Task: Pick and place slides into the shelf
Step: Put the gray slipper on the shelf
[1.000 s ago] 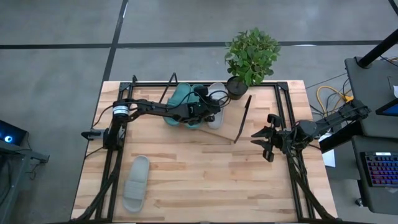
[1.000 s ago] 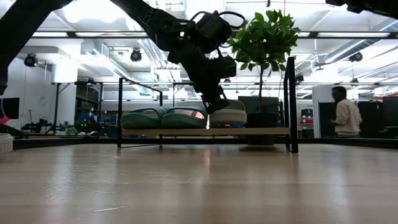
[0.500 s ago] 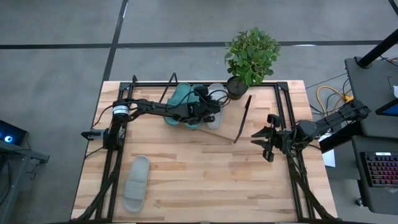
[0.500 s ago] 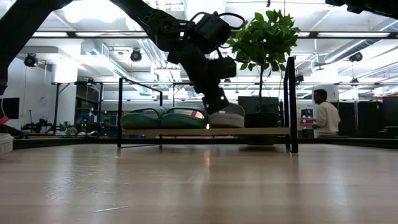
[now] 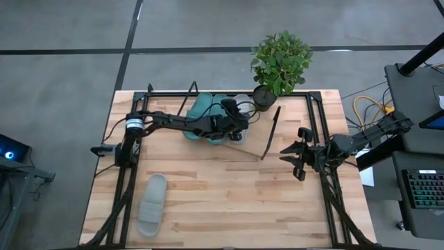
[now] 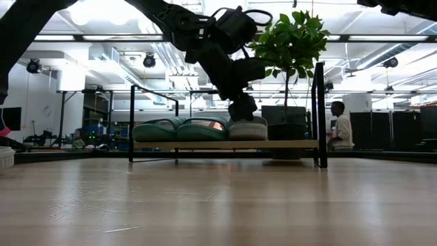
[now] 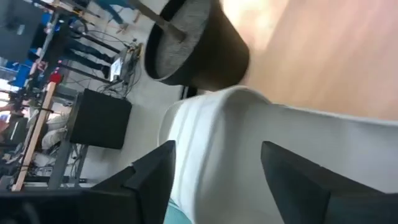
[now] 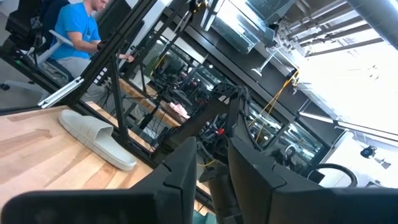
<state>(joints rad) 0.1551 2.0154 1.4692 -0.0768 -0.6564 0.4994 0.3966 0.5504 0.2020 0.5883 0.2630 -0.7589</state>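
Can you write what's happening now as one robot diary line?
left claw: open above grey slide | shelf: three slides | right claw: waiting

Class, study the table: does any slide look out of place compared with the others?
Yes. One light grey slide lies alone on the tabletop near the front left corner, while two teal slides and the other grey slide sit on the shelf under the left pincer.
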